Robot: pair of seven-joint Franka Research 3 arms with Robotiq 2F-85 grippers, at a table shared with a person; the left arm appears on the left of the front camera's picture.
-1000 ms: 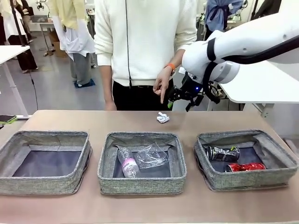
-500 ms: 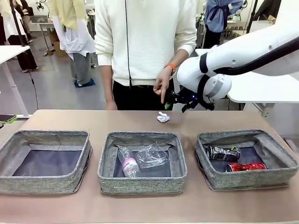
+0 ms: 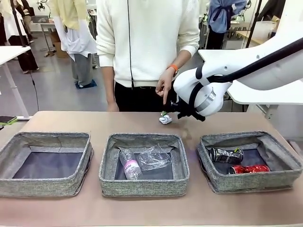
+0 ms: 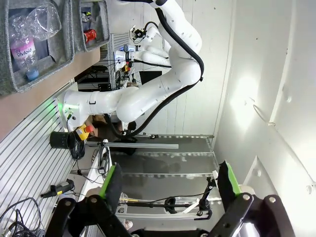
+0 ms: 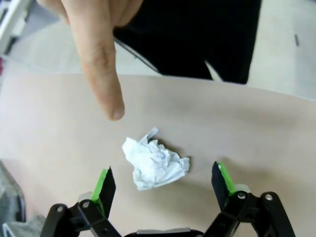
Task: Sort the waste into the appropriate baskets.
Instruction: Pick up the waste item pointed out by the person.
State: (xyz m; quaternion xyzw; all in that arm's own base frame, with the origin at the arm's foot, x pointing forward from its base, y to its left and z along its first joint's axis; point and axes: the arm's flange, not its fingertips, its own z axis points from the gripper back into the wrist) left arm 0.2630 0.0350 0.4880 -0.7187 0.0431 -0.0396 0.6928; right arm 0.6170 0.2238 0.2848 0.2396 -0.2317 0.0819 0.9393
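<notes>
Three square, low-walled baskets of grey woven fabric with dark lining sit in a row on a smooth tan surface (image 3: 94,120). The left basket (image 3: 45,163) shows only its dark floor. The middle basket (image 3: 144,164) holds a clear plastic bottle with a pink label (image 3: 129,165) lying beside a crinkled clear plastic cup (image 3: 154,158). The right basket (image 3: 248,161) holds a crushed dark can (image 3: 226,155) and a red soda can (image 3: 249,169), both lying on their sides.

Beyond the middle basket, near the far edge, a small crumpled white paper wad (image 3: 165,119) rests on the surface. A person in a white knit sweater stands at the far side, one hand (image 3: 165,84) pointing an index finger down at the wad.

The right arm, glossy white and rounded, reaches in, and its right pincer (image 5: 163,182) hovers just above the wad with its black, green-padded fingers (image 5: 105,186) spread wide, one on each side of the paper and not touching it.

The left pincer (image 4: 170,185) is also spread wide, holding nothing, aimed away from the surface toward a white wall
</notes>
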